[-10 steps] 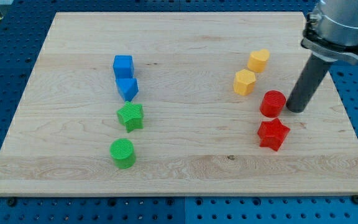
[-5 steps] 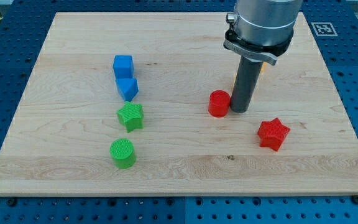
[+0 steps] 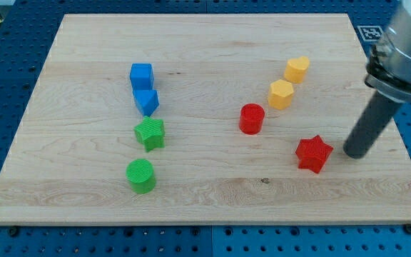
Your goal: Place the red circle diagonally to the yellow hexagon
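The red circle (image 3: 251,118) stands on the wooden board, down and to the left of the yellow hexagon (image 3: 280,94), a small gap between them. A second yellow block (image 3: 297,69) sits up and to the right of the hexagon. My tip (image 3: 354,153) rests on the board at the view's right, just right of the red star (image 3: 313,154) and well away from the red circle.
A blue cube (image 3: 141,75), a blue triangular block (image 3: 146,101), a green star (image 3: 150,133) and a green circle (image 3: 141,175) form a column at the view's left. The board's right edge (image 3: 398,135) lies close to my tip.
The red circle was pushed left, from beside the red star to below-left of the yellow hexagon. My tip has since moved away to the right, beside the red star.
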### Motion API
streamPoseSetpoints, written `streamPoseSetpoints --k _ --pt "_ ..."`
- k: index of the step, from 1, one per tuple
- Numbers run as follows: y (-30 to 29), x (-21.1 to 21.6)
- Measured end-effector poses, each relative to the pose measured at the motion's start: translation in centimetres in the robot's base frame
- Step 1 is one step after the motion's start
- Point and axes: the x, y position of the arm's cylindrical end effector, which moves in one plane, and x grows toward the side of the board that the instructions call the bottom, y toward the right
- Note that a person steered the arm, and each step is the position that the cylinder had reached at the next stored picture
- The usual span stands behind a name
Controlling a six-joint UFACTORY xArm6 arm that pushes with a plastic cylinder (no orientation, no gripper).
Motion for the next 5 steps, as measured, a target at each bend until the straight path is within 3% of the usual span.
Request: streamPoseSetpoints --k 5 --pt "-4.0 2.8"
